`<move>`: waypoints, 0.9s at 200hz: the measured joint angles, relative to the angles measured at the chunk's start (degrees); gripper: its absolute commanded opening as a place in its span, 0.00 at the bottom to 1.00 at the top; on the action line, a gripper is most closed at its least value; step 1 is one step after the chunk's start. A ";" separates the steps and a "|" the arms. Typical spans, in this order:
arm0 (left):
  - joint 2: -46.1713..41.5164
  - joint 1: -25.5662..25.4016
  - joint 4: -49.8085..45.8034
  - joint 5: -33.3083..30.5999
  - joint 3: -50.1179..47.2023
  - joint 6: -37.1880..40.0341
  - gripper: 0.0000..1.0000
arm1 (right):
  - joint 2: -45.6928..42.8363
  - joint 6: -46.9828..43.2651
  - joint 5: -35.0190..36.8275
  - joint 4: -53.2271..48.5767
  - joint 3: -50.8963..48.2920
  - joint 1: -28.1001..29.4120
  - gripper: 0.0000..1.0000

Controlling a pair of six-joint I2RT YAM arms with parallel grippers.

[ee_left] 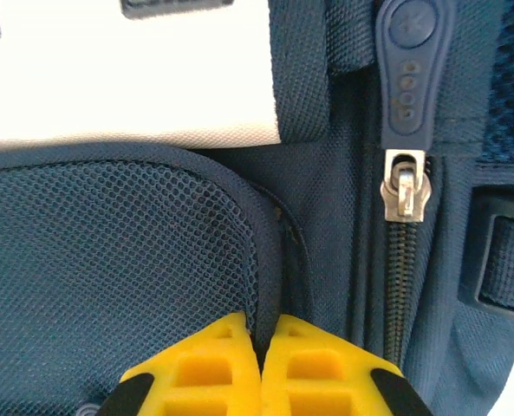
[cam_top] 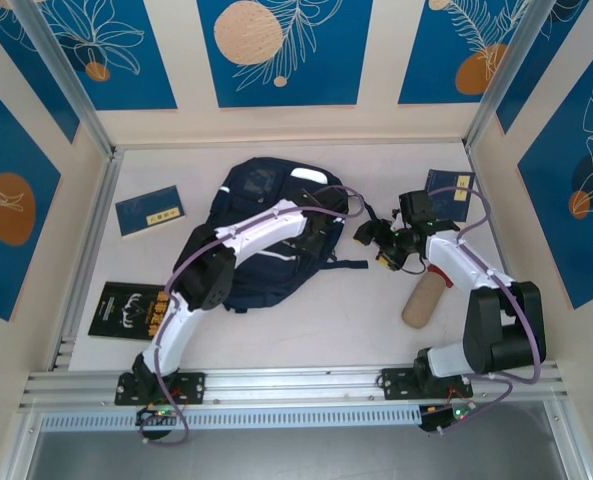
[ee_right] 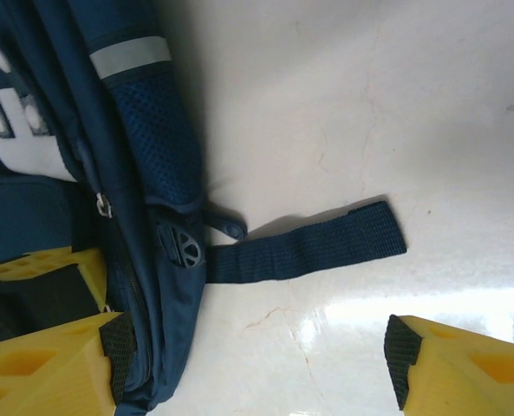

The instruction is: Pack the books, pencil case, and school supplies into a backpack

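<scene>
Found the backpack (cam_top: 256,186) lying flat in the middle of the worktop (cam_top: 326,325), zip pull (ee_left: 410,65) hanging beside a mesh pocket (ee_left: 109,260), one loose strap (ee_right: 304,247) trailing toward the right edge. Saw the left gripper (ee_left: 263,338) closed tight against the pocket's seam; could not tell whether fabric was pinched. Saw the right gripper (ee_right: 257,373) just right of the bag, spread wide, holding nothing. Noted a blue book (cam_top: 148,210) near the far-left corner, a black book (cam_top: 131,310) at the left edge, a navy book (cam_top: 449,192) near the far-right corner.

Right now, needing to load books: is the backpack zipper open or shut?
Shut where visible: on the backpack, teeth below the slider mesh.
</scene>
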 measured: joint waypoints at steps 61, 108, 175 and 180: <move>-12.02 1.40 0.42 2.67 -2.43 3.87 0.00 | -6.08 -3.13 0.52 -3.56 0.22 5.99 0.75; -19.21 4.17 2.19 8.98 -6.71 4.20 0.00 | -6.95 -3.91 -0.52 -5.05 2.21 10.71 0.72; -22.36 9.42 3.89 16.57 -7.08 4.07 0.00 | -7.85 -13.16 -6.64 -0.22 3.06 8.57 0.63; -22.67 9.75 3.89 16.87 -7.06 4.22 0.00 | -8.04 -14.53 -7.58 0.72 3.06 8.00 0.61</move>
